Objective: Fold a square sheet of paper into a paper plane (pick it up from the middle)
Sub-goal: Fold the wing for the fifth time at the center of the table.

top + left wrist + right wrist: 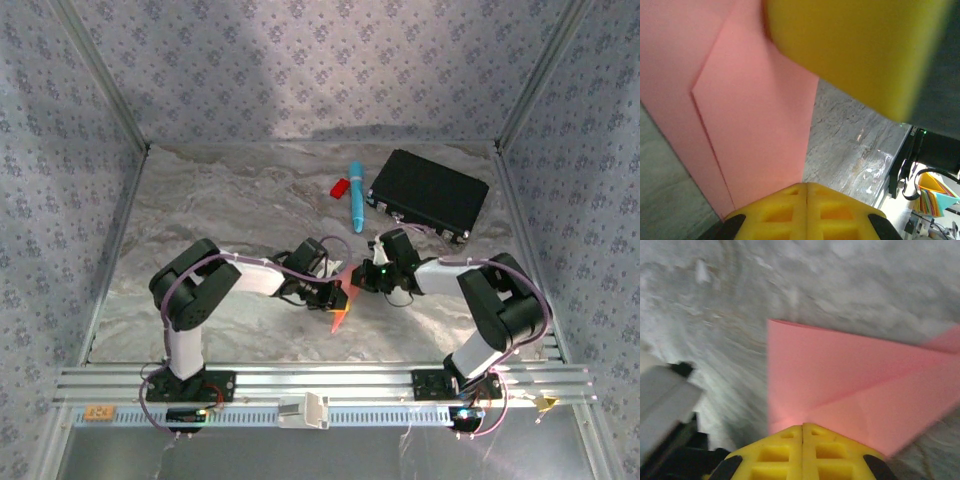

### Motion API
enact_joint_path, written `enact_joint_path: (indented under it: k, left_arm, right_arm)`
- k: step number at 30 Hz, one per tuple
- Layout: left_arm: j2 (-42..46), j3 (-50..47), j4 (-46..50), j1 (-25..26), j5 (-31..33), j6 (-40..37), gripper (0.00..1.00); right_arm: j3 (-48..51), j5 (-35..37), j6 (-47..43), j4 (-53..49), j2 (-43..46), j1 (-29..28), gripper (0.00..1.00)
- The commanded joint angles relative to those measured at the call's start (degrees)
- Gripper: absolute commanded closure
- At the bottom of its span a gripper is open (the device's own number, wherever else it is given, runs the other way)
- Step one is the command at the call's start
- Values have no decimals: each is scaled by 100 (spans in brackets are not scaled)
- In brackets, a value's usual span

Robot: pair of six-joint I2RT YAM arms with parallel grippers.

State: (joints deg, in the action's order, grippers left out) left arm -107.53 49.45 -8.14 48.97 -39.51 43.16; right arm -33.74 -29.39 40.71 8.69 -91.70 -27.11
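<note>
Status: both arms reach in to the middle of the table (230, 200), tips close together over the sheet of paper (340, 318). The sheet is part folded, not a plane yet (we count at least one flap laid over and a diagonal crease). From above, a pink-red point of it sticks out toward the near edge, just below the left gripper (338, 298). The right gripper (360, 278) sits just beside it, on the other side of the sheet.

Left wrist view: yellow fingers (780, 215) together, pads meeting at the seam. The sheet runs right up to the tips and spreads away from them. One folded flap has its corner to the left, and marble shows on both sides. A large blurred yellow mass (855, 50) covers the upper right; we cannot tell what it is.

Right wrist view: fingers together as well, seam shut. The sheet meets the tips, with a straight folded edge on the left and a crease running up to the right.

For either arm we cannot tell if the sheet is pinched between the pads or just pressed under the shut tips.

Far side, well apart from the arms: black case (428, 192), blue pen (356, 195) beside it, small red plastic piece (340, 187) just left of the pen.
</note>
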Motion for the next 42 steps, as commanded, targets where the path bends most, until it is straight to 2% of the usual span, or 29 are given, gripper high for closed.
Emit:
enact_joint_path:
  k: [1, 8, 17, 23, 35, 42]
  left_arm:
    - [130, -181, 647, 58, 262, 77, 99]
    - [620, 116, 729, 67, 164, 216, 91]
    - [117, 507, 809, 139, 142, 225, 85]
    - [-201, 650, 1797, 327, 528, -257, 83]
    - [702, -366, 1761, 565, 384, -290, 85]
    - [1274, -333, 1661, 574, 640, -251, 85]
  right_arm:
    - [167, 239, -79, -232, -198, 33, 96]
    - [233, 254, -15, -102, -248, 47, 97]
    - [247, 301, 12, -94, -301, 61, 97]
    - [312, 315, 5, -88, -311, 124, 97]
    - [368, 330, -19, -122, -286, 234, 97]
    - [359, 273, 0, -64, -252, 219, 97]
